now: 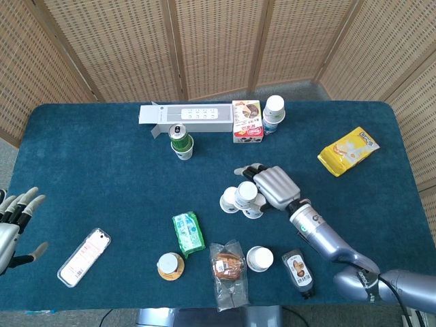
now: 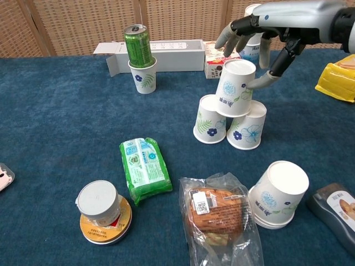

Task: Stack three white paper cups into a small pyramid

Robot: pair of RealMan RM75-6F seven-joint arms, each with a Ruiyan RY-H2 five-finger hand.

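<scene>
We saw the top white floral paper cup [image 2: 235, 88] resting inverted across two base paper cups [image 2: 228, 126], while our right robot hand [image 2: 266, 34], fingers spread, thumb beside it, guarded against tipping.

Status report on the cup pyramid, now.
Right hand open, fingers spread around top cup. Top cup sits on two base cups. Left hand open, idle. Spare cup nearby.

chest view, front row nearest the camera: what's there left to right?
Tin with grey lid → green packet → wrapped bun in clear bag → upside-down paper cup → dark sauce bottle.
</scene>
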